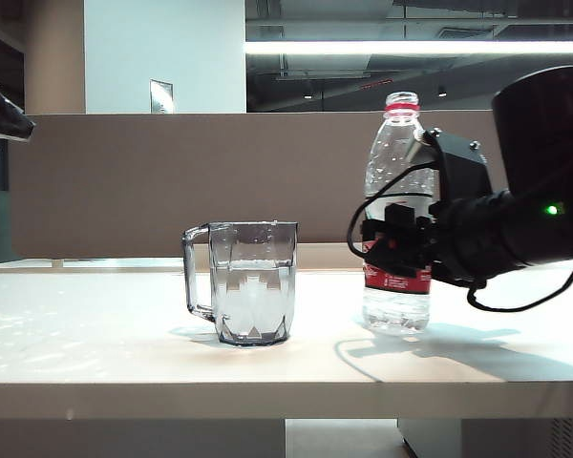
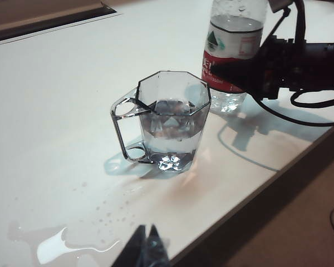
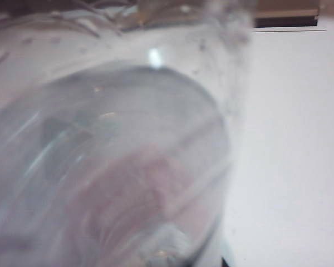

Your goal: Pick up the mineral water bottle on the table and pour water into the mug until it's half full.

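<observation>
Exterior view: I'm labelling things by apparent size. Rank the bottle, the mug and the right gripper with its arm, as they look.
1. Right gripper with its arm, though nearness to the camera inflates it.
2. Bottle, upright on the table.
3. Mug.

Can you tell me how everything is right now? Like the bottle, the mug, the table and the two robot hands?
Mineral water bottle: upright on the table, cap off, partly full.
Mug: upright, roughly half full of water, handle toward the left.
Table: wet, with a spilled puddle and drops near the left gripper.
Right gripper: shut on the bottle at its label.
Left gripper: shut, empty, away from the mug.
</observation>
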Robot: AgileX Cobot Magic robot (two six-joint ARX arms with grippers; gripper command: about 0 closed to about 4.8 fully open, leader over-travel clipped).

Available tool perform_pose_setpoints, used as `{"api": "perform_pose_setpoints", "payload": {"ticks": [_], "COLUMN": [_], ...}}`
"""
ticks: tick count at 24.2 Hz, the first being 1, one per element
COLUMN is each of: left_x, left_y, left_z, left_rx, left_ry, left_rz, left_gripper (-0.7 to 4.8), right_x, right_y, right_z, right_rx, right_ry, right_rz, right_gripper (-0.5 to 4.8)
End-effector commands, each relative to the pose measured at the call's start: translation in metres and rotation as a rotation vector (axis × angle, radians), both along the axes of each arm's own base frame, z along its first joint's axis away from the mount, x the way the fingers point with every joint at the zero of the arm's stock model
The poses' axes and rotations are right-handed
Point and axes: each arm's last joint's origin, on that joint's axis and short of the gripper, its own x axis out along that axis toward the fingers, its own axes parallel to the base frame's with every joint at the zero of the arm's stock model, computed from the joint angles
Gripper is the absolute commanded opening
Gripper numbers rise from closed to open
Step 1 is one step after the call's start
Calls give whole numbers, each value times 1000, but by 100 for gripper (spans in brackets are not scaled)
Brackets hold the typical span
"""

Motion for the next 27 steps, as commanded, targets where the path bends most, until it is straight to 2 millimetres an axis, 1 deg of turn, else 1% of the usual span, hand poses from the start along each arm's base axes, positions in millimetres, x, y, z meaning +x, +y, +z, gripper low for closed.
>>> {"api": "perform_pose_setpoints", "payload": {"ticks": [1,3,4,6,7,8,9,10,14,15,16,20,21,27], "left_x": [0,0,0,0,0,0,0,0,0,0,0,0,0,0], "left_y": [0,0,0,0,0,0,0,0,0,0,0,0,0,0], "left_z": [2,2,2,2,2,2,2,2,2,2,2,2,2,2], "left_rx": [-9,-9,-9,-9,-9,-9,-9,-9,-9,-9,-9,-9,-9,-8], "left_ry": [-9,-9,-9,-9,-9,-9,-9,-9,-9,-9,-9,-9,-9,-8], "left_rz": [0,0,0,0,0,0,0,0,0,0,0,0,0,0], "left_gripper": [-1,-1,-1,-1,-1,-1,-1,-1,-1,-1,-1,-1,-1,-1], "right_x": [-6,-9,-11,-14,-16,-17,-18,-19,-19,-20,-20,-31,-39,-61], "right_y": [-3,-4,-5,-7,-8,-8,-9,-9,-9,-9,-10,-14,-18,-29], "right_z": [-3,-6,-7,-10,-12,-12,-13,-14,-14,-14,-15,-17,-15,-7], "right_rx": [-6,-13,-16,-21,-27,-29,-35,-36,-36,-41,-48,-58,-68,-76], "right_ry": [-6,9,16,27,37,42,46,49,49,49,50,55,37,-12], "right_rz": [-19,-17,-17,-16,-17,-16,-15,-15,-13,-11,-9,12,15,20], "right_gripper": [202,203,216,223,270,301,368,381,384,404,411,414,414,413]}}
